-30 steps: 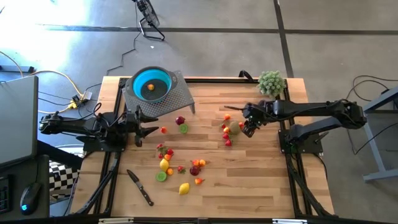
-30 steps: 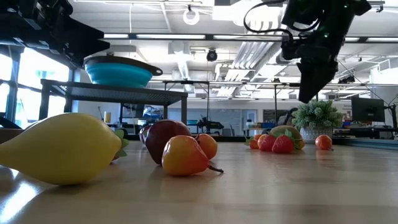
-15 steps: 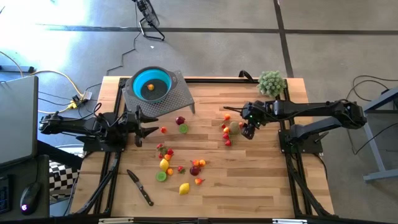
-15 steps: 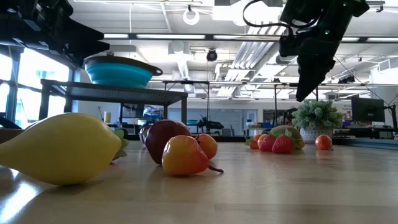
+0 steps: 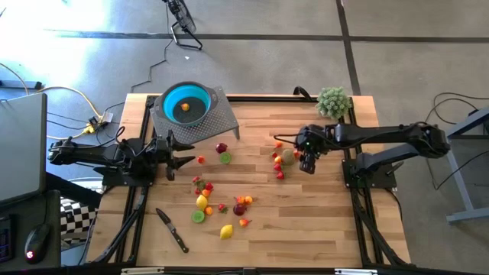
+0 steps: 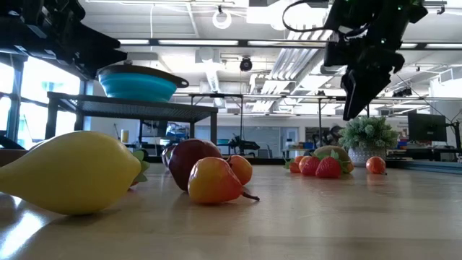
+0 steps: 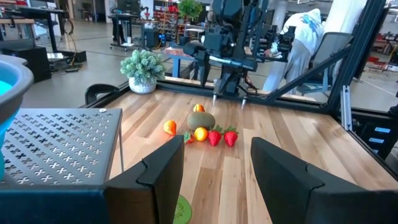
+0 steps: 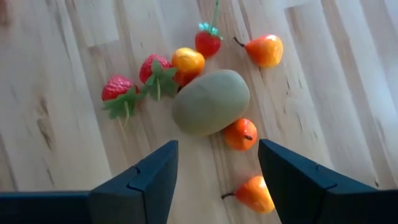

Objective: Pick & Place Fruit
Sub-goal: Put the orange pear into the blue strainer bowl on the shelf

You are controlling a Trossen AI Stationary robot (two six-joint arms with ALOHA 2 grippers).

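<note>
Two arms over worktop [image 5: 321,221]. Right gripper [image 5: 307,163] hangs above a fruit cluster [image 8: 205,93] on the right: green kiwi-like fruit w/ strawberries and small orange ones; fingers spread apart, holding nothing. Left gripper [image 5: 182,160] waits at left edge, fingers apart, empty. More fruit [image 5: 218,202] scattered mid-worktop; one orange piece in teal bowl [image 5: 197,93].
</note>
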